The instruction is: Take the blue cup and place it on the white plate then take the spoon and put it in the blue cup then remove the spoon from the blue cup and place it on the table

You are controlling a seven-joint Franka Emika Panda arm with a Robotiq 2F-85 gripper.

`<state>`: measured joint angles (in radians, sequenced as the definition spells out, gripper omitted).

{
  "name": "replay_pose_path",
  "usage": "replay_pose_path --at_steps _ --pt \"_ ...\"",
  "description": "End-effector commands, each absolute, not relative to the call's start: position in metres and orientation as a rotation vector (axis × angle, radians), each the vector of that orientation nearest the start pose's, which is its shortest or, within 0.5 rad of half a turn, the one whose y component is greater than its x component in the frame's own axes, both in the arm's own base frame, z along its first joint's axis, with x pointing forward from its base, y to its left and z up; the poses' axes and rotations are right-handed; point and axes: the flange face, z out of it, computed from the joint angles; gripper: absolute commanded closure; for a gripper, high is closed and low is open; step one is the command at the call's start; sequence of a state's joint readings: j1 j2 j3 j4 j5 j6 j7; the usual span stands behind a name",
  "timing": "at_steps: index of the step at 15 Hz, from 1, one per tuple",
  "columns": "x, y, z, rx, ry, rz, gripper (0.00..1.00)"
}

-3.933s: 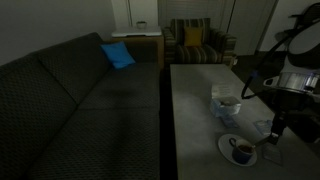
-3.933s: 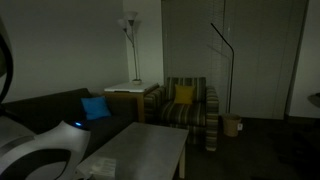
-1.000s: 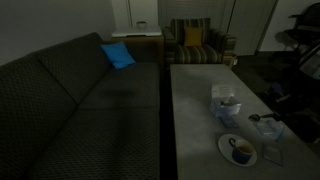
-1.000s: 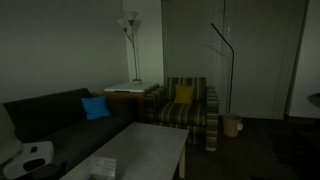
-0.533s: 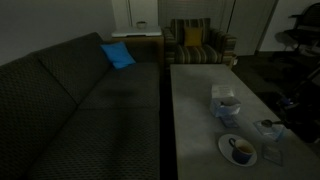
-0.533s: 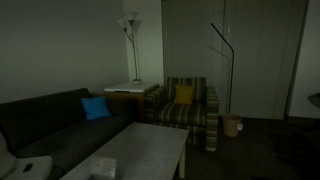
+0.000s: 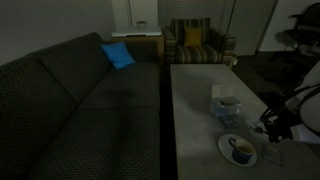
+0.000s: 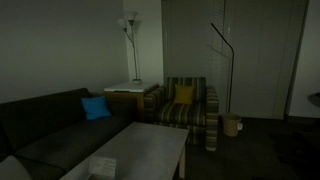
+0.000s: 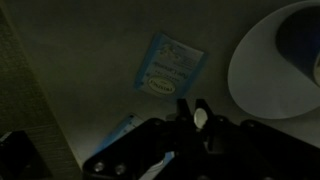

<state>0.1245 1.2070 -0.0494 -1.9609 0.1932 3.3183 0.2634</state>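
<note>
Wrist view: saw fingers [image 9: 183,108] of the gripper [image 9: 193,105] pinched tight on the pale spoon [image 9: 201,121] over the table [image 9: 90,60]. Just beyond, found the blue cup [image 7: 241,152] standing on the white plate [image 7: 226,143]. Farther off, in the exterior views, noted the dark sofa [image 7: 70,110], a blue cushion [image 7: 117,55] and a striped armchair [image 7: 195,45].

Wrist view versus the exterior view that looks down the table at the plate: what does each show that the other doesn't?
Only the wrist view: the print on a pale blue packet lying flat on the table beside the white plate, and a close look at the gripper, closed.
Only an exterior view: the dark sofa, its blue cushion, the striped armchair and a pale boxy object on the table.
Both: the blue cup sitting on the white plate, the grey table, and the gripper near the plate.
</note>
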Motion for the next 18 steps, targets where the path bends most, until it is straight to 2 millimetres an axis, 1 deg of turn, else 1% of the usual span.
replay_pose_path --at_steps 1,4,7,9,11,12,13,14,18 --pt "0.518 0.013 -0.143 -3.065 0.622 -0.296 0.97" --pt "0.529 0.012 -0.154 -3.059 0.626 -0.309 0.97" --pt "0.540 0.002 -0.161 -3.075 0.641 -0.299 0.97" --pt "0.539 -0.002 -0.167 -3.108 0.658 -0.243 0.97" --pt "0.543 -0.010 -0.173 -3.153 0.651 -0.135 0.97" --pt "0.543 -0.011 -0.176 -3.170 0.649 -0.090 0.93" --pt "0.543 -0.011 -0.179 -3.184 0.638 -0.048 0.81" --pt "0.543 -0.011 -0.180 -3.192 0.628 -0.013 0.65" --pt "0.548 -0.005 -0.181 -3.208 0.599 0.054 0.35"
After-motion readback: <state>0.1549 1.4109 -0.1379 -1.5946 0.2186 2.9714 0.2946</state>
